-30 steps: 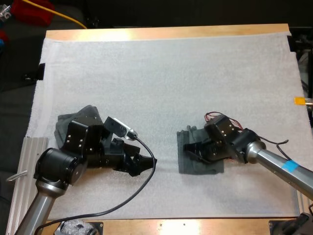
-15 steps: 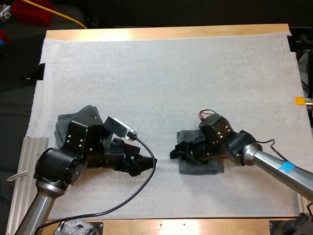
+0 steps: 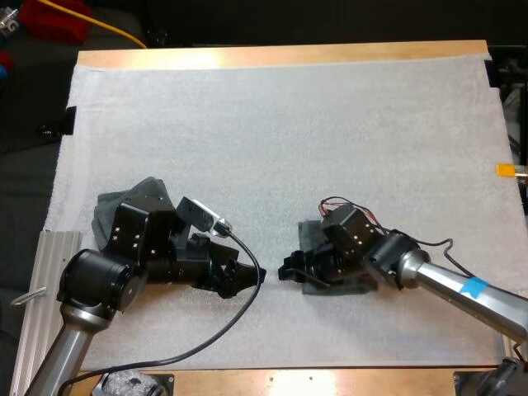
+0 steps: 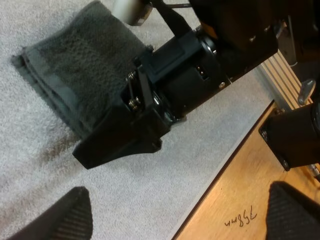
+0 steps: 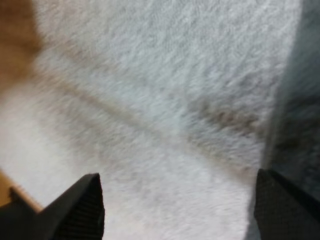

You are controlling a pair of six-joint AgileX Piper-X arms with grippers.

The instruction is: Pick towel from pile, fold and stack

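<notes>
A folded dark grey-green towel (image 3: 351, 286) lies on the white mat, right of centre. My right gripper (image 3: 290, 271) hangs low at its left edge, open; in the right wrist view its fingers (image 5: 75, 205) stand apart over bare mat, with the towel's edge (image 5: 300, 100) beside one. A folded towel (image 3: 111, 210) sits at the left, behind my left arm. My left gripper (image 3: 246, 275) points right toward the folded towel (image 4: 75, 65), open and holding nothing. Its fingers (image 4: 70, 215) are wide apart, and the other arm's gripper (image 4: 120, 140) rests across the towel ahead.
An aluminium rail (image 3: 49, 280) runs along the table's front left corner. The wooden front edge (image 3: 330, 381) lies close below both arms. The back half of the mat (image 3: 289, 124) is bare.
My right gripper has opened and slid left across the folded towel to its left edge. The left arm has stayed still.
</notes>
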